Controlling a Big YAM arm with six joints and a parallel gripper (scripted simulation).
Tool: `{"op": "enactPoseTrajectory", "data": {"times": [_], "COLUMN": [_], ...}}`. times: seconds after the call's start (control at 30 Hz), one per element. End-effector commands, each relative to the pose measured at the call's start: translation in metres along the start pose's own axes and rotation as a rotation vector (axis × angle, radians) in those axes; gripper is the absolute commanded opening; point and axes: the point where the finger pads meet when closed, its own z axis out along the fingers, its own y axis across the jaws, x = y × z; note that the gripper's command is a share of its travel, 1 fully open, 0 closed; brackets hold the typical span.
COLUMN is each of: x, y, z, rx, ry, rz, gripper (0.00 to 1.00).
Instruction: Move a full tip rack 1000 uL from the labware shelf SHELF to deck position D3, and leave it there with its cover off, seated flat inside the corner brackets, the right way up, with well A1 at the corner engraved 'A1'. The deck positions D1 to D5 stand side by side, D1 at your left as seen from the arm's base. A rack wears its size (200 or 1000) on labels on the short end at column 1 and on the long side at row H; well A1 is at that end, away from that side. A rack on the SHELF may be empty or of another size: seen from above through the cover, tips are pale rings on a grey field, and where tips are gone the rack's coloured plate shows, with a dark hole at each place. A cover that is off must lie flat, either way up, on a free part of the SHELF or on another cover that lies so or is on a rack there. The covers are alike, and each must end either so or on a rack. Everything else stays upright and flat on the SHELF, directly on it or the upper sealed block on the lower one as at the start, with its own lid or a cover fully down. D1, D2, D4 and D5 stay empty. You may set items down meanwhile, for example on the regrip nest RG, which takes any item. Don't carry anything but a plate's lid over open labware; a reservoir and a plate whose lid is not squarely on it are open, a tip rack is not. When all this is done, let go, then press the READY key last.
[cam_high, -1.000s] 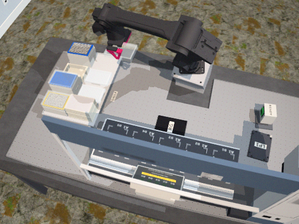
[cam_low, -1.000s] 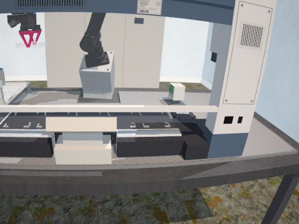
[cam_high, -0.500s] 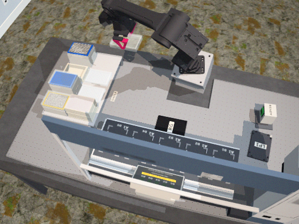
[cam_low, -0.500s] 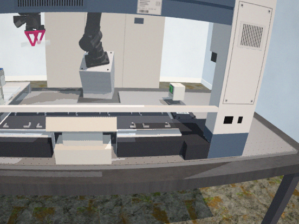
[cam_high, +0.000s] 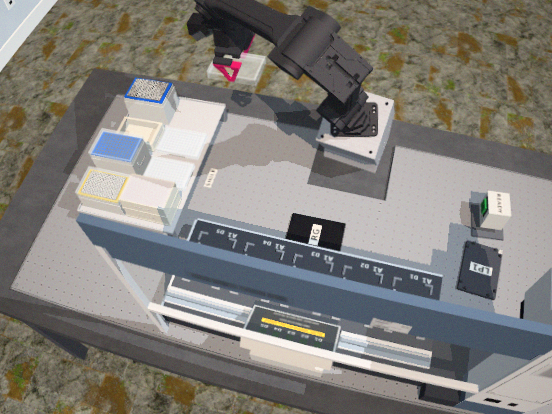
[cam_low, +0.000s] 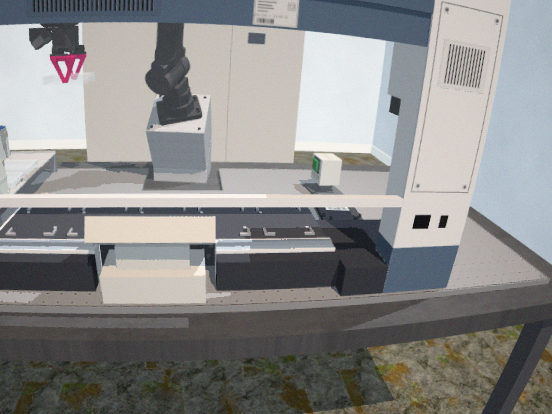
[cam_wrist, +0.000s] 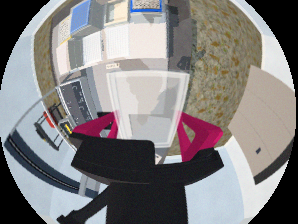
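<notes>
The end effector (cam_high: 231, 67) is closed on a clear cover (cam_high: 243, 68), fingers spread wide, high beyond the table (cam_high: 60, 280) edge, above the floor (cam_high: 450, 60).

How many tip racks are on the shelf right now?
3, in the shelf's outer column: a blue-rimmed one at the back, a blue-topped one in the middle, a yellow-rimmed one at the front. Pale boxes beside them could hide more.
</notes>
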Motion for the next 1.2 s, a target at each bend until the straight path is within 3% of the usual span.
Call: {"op": "enactPoseTrajectory", "data": {"times": [0.0, 1.17], "x": [-0.0255, -0.0327], "y": [-0.003, -0.0014], "z": [-0.0218, -0.0164], "rx": [0.034, 0.029], "ry": [-0.056, -0.048], "rz": [-0.057, -0.049], "gripper": [0.0, 0.0]}}
